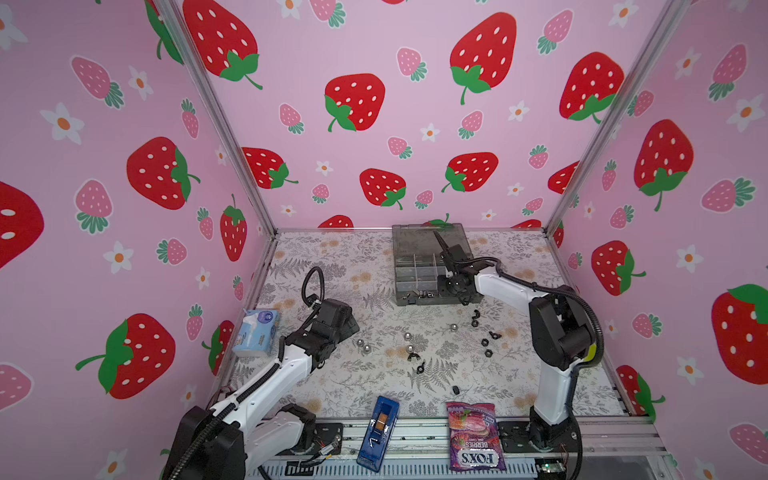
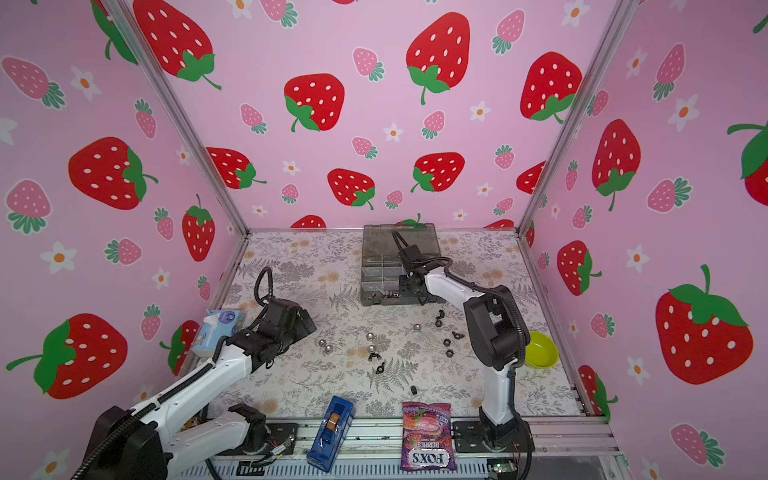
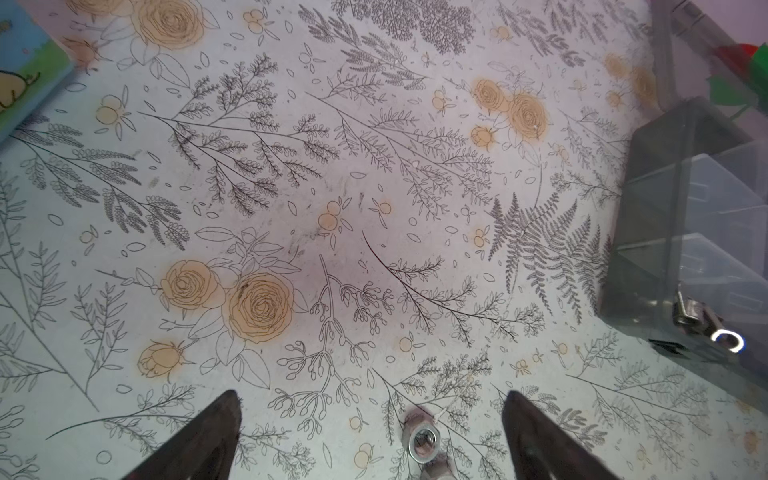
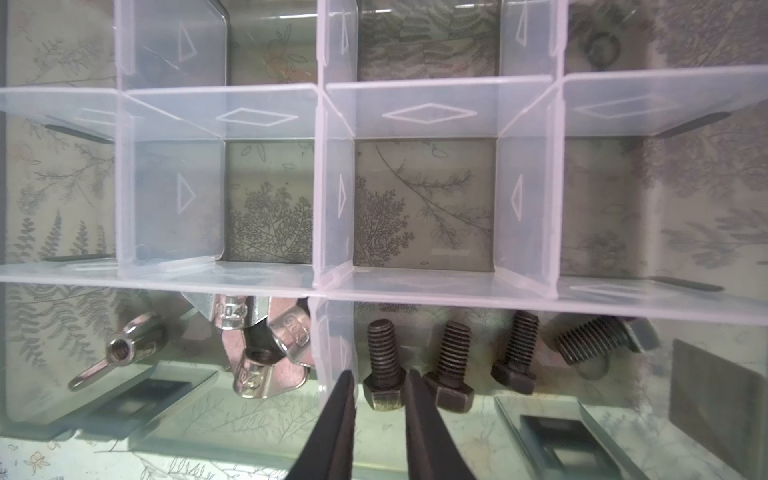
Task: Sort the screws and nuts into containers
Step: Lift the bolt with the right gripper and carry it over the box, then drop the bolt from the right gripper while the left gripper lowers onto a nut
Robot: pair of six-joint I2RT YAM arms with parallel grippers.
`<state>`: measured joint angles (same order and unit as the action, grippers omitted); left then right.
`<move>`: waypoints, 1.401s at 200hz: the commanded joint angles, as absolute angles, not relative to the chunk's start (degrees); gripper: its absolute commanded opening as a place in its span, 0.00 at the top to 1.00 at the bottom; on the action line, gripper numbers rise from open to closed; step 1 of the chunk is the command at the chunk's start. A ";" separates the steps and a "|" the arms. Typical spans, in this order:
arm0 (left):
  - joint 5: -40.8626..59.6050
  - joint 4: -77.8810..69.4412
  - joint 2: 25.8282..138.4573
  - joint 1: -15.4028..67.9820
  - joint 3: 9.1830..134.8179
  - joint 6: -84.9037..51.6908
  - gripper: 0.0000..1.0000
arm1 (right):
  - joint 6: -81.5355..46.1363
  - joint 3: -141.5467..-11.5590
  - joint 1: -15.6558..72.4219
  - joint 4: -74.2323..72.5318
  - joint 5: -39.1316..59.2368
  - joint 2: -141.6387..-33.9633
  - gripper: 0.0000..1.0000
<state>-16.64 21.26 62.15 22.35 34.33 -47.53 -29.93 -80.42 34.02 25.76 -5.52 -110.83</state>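
While your right gripper (image 4: 378, 374) hangs in the organiser (image 1: 415, 266) at the worktop's (image 1: 357, 386) back edge, jaws narrowly apart astride a black screw (image 4: 384, 357) lying in a front cell, you're at drop-off. Next: lift clear, fetch another. Cell: four screws (image 4: 451, 357). Mid-worktop: five silver domes (image 1: 408, 334), eight black pieces (image 1: 484, 342). Left gripper (image 3: 372, 395): wide apart, empty.
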 commanded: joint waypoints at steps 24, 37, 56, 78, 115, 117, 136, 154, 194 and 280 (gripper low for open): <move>-15.86 28.87 67.08 24.38 39.19 -45.87 0.01 | -30.14 -80.53 33.57 25.11 -8.10 -105.03 0.67; -15.78 30.85 68.76 25.96 40.32 -46.45 0.01 | -30.49 -78.98 33.49 24.04 -8.99 -103.05 0.60; -16.12 33.35 71.08 29.06 41.68 -47.49 0.02 | -31.10 -76.33 33.35 22.64 -10.57 -100.33 0.50; -15.85 33.94 73.54 32.02 42.45 -48.63 0.10 | -31.59 -72.62 33.05 20.32 -11.67 -97.23 0.34; -12.88 31.53 78.00 33.09 43.35 -49.31 0.20 | -32.01 -69.03 32.61 19.26 -12.29 -94.38 0.00; -12.84 31.55 78.17 33.12 43.45 -49.35 0.21 | -32.00 -69.00 32.61 19.25 -12.26 -94.26 0.00; -12.99 31.44 80.36 33.07 44.80 -49.30 0.25 | -31.90 -68.44 32.52 19.24 -12.89 -93.92 0.00; -13.33 31.57 82.28 33.11 46.28 -49.24 0.29 | -31.89 -67.72 32.52 19.26 -13.64 -93.39 0.00; -13.11 31.47 85.89 32.95 47.96 -49.23 0.33 | -31.64 -67.14 32.48 19.24 -14.76 -92.72 0.00; -12.00 31.57 90.21 32.26 48.95 -49.01 0.47 | -32.26 -67.61 32.34 19.36 -16.52 -92.80 0.00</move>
<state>-11.92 30.46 89.25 32.51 46.89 -48.27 -31.66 -67.42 32.82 19.31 -15.03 -94.24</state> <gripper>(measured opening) 0.547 0.995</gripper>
